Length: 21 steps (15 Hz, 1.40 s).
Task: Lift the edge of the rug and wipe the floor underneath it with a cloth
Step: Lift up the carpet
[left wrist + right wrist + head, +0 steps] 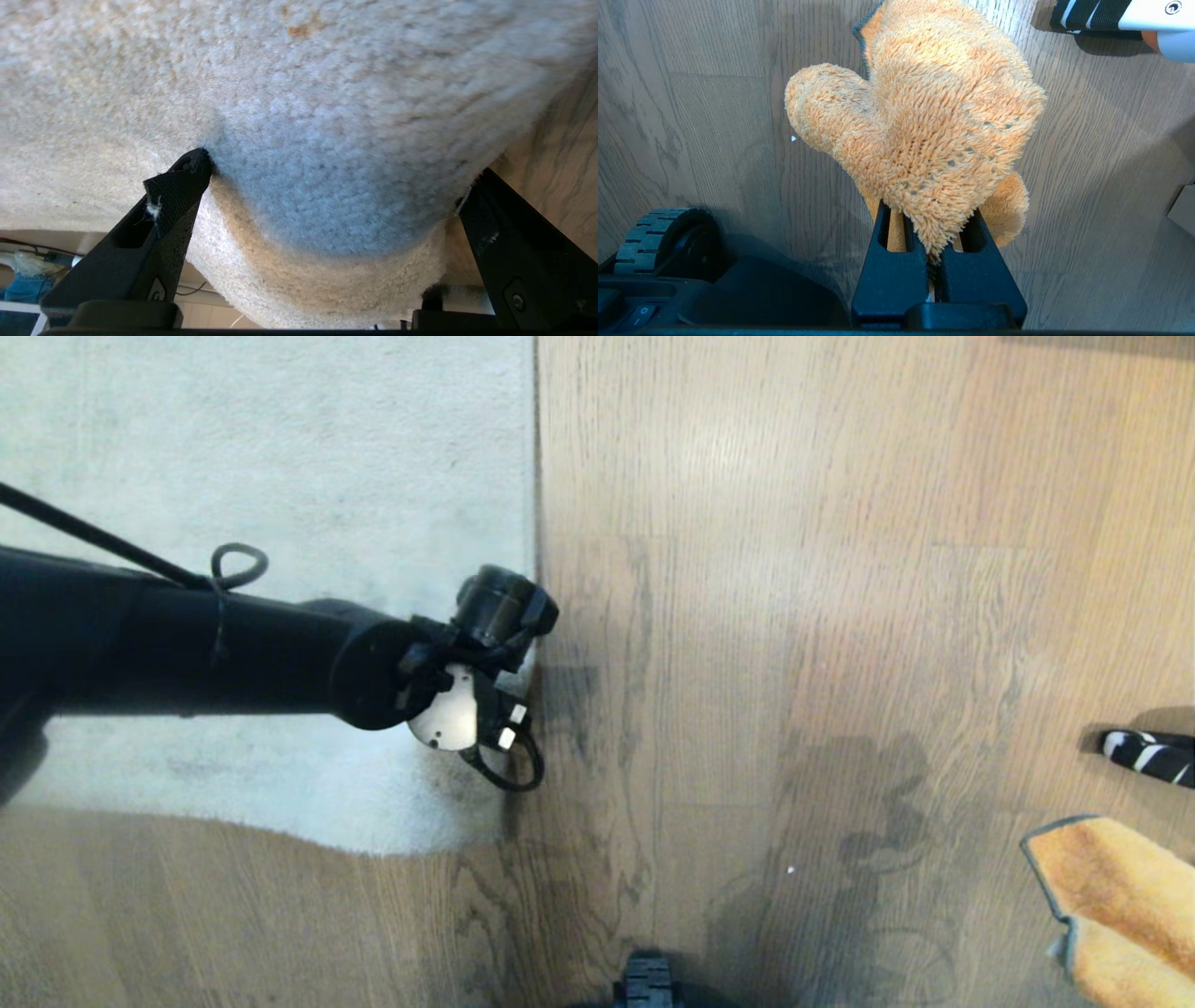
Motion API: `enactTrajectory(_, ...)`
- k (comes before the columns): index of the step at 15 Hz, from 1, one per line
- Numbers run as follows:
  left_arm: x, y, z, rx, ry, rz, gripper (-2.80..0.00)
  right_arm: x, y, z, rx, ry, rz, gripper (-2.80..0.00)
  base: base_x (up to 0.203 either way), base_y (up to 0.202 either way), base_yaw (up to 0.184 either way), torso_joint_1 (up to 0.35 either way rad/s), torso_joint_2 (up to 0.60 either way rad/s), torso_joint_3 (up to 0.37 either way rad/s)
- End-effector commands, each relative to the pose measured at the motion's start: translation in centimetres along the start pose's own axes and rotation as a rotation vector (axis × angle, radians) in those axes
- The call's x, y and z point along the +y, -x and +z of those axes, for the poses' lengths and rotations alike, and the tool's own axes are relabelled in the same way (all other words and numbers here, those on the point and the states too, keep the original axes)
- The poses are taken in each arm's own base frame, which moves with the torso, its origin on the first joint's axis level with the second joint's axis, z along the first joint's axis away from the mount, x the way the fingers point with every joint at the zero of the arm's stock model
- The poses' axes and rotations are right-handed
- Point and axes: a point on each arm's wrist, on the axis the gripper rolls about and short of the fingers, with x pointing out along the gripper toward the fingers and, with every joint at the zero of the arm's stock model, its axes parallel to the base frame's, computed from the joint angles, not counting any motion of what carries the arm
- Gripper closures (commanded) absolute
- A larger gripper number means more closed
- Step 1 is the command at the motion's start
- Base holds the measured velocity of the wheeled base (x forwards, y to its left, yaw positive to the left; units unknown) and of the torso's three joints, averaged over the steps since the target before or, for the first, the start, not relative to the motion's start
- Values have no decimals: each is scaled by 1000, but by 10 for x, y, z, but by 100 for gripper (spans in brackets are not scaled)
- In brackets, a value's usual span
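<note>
Here the left arm, a thick black tube with a cable looped on top, reaches in from the left of the head view across the large light grey-beige short-pile rug (280, 448) and ends at the rug edge (536, 476), the straight border that runs up the picture where the pile meets the brown wood-grain plank floor (840, 616). In the left wrist view the left pincer (334, 179) stands wide, its two black fingers far apart with a bulging hump of the rug between them: one finger (175, 191) presses its textured tip into the pile, and the other finger (504, 219) sits at the rug's border beside the bare planks. The rug there curves up toward the camera, and a strip of room shows beneath its lower curve, so this part is raised off the floor, though whether the fingers actually pinch it cannot be told. The right pincer (931, 247) is closed on the small orange-yellow fluffy microfibre cloth (924, 116), which fans out from between the two black fingers and hangs over the planks; in the head view the same cloth (1120, 887) shows at the lower right edge with its thin dark border, well apart from the rug. A black-and-white striped object (1148, 753) lies just beyond the cloth at the right edge. A ribbed black wheel (658, 238) of the base shows in the right wrist view.
</note>
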Motion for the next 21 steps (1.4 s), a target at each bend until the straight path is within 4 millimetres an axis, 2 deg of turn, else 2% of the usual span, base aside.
enactTrajectory(1, 8, 4, 1, -8, 1, 11, -280, 0, 0, 0, 2, 1, 0, 0, 0, 0, 0, 0, 0, 0)
enactTrajectory(10, 43, 19, 11, -53, -59, 62, -280, 0, 0, 0, 2, 1, 0, 0, 0, 0, 0, 0, 0, 0)
enactTrajectory(21, 57, 28, 52, -166, -21, 87, -280, 0, 0, 0, 2, 1, 0, 0, 0, 0, 0, 0, 0, 0)
